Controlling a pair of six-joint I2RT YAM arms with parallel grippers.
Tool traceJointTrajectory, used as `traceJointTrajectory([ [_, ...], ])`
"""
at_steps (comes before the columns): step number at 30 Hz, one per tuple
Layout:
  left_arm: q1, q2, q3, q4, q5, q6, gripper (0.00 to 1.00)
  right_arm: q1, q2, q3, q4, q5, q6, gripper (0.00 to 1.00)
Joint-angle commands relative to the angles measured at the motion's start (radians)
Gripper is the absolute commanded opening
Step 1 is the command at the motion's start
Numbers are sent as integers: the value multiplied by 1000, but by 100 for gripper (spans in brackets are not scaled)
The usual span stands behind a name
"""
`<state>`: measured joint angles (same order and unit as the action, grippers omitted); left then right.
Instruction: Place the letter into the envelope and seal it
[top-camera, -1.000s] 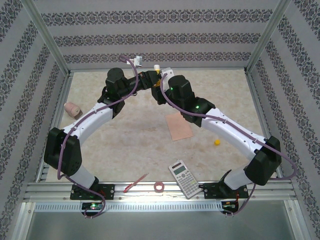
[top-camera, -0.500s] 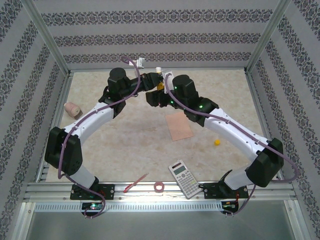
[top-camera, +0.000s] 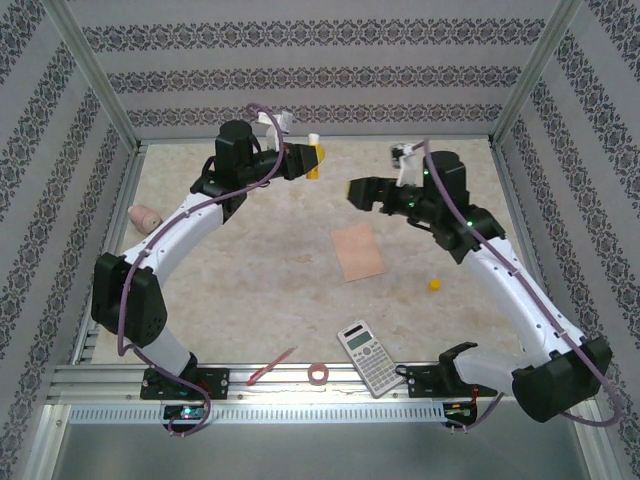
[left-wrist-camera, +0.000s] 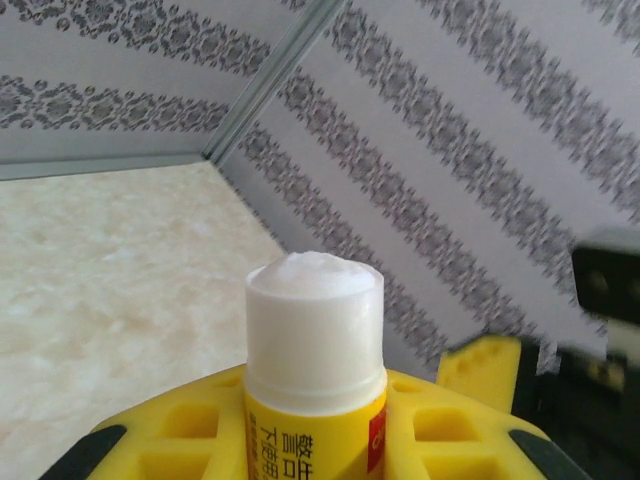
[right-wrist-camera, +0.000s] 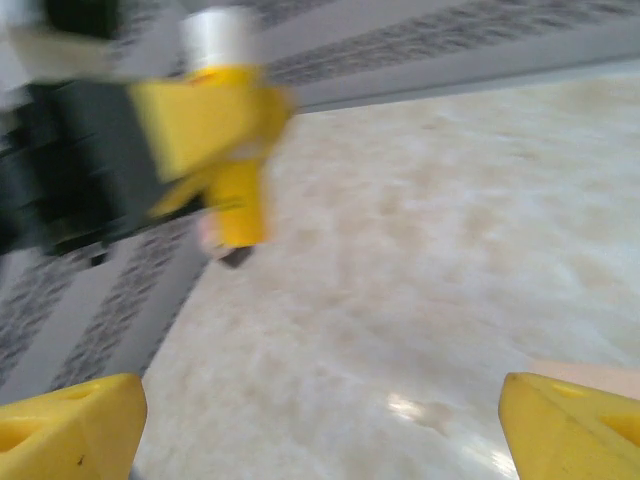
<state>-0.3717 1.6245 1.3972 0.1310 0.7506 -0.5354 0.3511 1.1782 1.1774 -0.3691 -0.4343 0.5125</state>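
The glue stick (left-wrist-camera: 315, 340), bottom centre of the left wrist view, is showing a waxy matt white tip, a smooth white plastic collar and a glossy yellow printed label. On the left gripper (left-wrist-camera: 316, 400), the fingers (left-wrist-camera: 400, 398) are looking like matt yellow moulded plastic. In the top view, the table (top-camera: 250, 270) is giving off a soft sheen over marbled beige. At centre the envelope (top-camera: 358, 252) is reading as matt peach paper. The frame rail (top-camera: 100, 378) along the bottom is gleaming as ribbed bare metal.

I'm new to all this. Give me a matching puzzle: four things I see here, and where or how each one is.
Things:
1 glue stick
2 envelope
3 calculator
4 right gripper

States:
A open, holding nothing
B lying flat mid-table
C clamped in the left gripper
D at the table's near edge

Pairs: 1-C, 2-B, 3-D, 4-A
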Motion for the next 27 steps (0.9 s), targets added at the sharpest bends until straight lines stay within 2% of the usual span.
traceJointTrajectory([
  [1,2,-3,62,-266,-6,270,0,-72,3,21,-291,151,54,91],
  [4,-9,-14,95,-442,-67,433,0,-123,11,28,-493,343,94,94],
  [6,-25,-27,100,-529,-118,527,0,-167,11,-18,-568,386,161,94],
  [8,-33,-33,91,-566,-142,565,0,-206,-6,-93,-576,383,208,91],
  [11,-35,-35,60,-548,-139,553,0,-257,-19,-196,-572,378,248,87],
  [18,-36,-9,0,-434,-75,473,0,-350,-25,-368,-526,354,276,88],
  [27,-36,21,-9,-404,-50,467,0,-388,49,-423,-436,341,274,82],
])
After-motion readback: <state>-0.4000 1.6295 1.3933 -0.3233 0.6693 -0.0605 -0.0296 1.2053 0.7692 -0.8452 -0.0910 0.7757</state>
